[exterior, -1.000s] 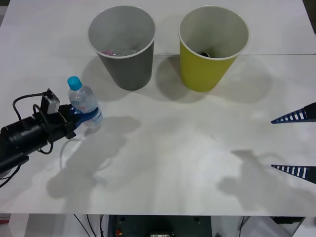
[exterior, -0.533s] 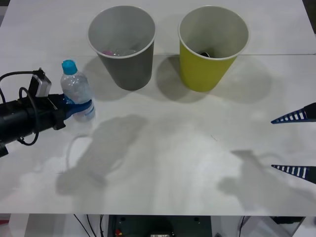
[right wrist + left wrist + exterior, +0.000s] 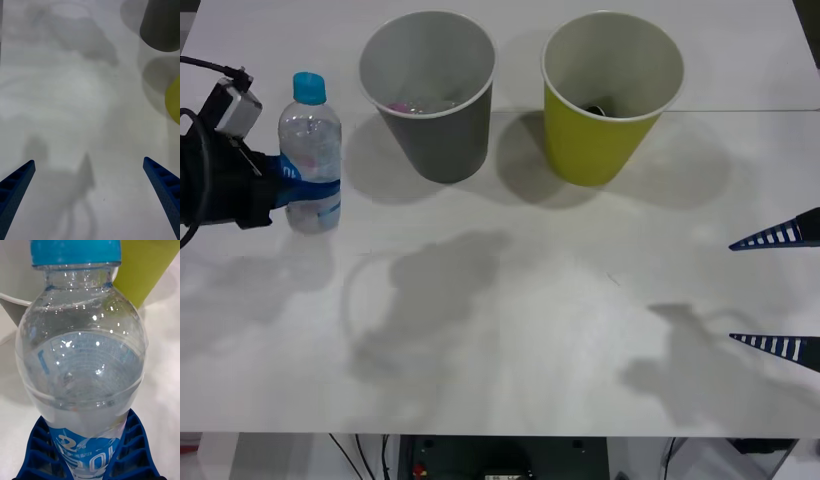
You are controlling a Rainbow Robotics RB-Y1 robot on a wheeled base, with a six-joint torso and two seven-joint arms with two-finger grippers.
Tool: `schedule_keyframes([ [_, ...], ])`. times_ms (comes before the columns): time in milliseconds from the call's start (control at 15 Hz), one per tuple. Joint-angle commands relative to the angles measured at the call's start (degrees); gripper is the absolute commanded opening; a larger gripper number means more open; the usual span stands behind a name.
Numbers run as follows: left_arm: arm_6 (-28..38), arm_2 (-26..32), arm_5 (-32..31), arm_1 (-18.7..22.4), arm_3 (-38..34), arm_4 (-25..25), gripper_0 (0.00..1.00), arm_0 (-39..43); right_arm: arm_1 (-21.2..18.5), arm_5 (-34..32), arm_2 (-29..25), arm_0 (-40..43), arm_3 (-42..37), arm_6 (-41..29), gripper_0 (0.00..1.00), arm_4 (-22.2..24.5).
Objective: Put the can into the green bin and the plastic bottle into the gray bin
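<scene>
Our left tool (image 3: 298, 192) is clenched around the label band of the small clear plastic bottle with the light blue cap (image 3: 309, 150), holding it upright above the white surface (image 3: 530, 330) at its far left. The dark gray tapered bin (image 3: 430, 95) stands just to the bottle's right, the yellow-green bin (image 3: 608, 95) beyond it. Our right tool (image 3: 778, 292) waits spread wide at the right edge. The gray bin's contents are hard to make out.
</scene>
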Motion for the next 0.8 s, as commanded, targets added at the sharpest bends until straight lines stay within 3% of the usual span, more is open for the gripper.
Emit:
schedule_keyframes([
  [67,9.26,0.07,-6.67,1.58,-1.40,-2.12,0.00,-5.92,0.00,0.00,0.00,0.00,0.00,0.00,1.00,0.00],
  [400,19.19,-6.26,-15.28,3.96,0.54,-6.34,0.00,-20.60,0.00,0.00,0.00,0.00,0.00,0.00,1.00,0.00],
  [800,19.19,-22.43,-17.30,4.31,18.29,-4.93,0.00,-45.12,0.00,0.00,0.00,0.00,0.00,0.00,1.00,0.00],
])
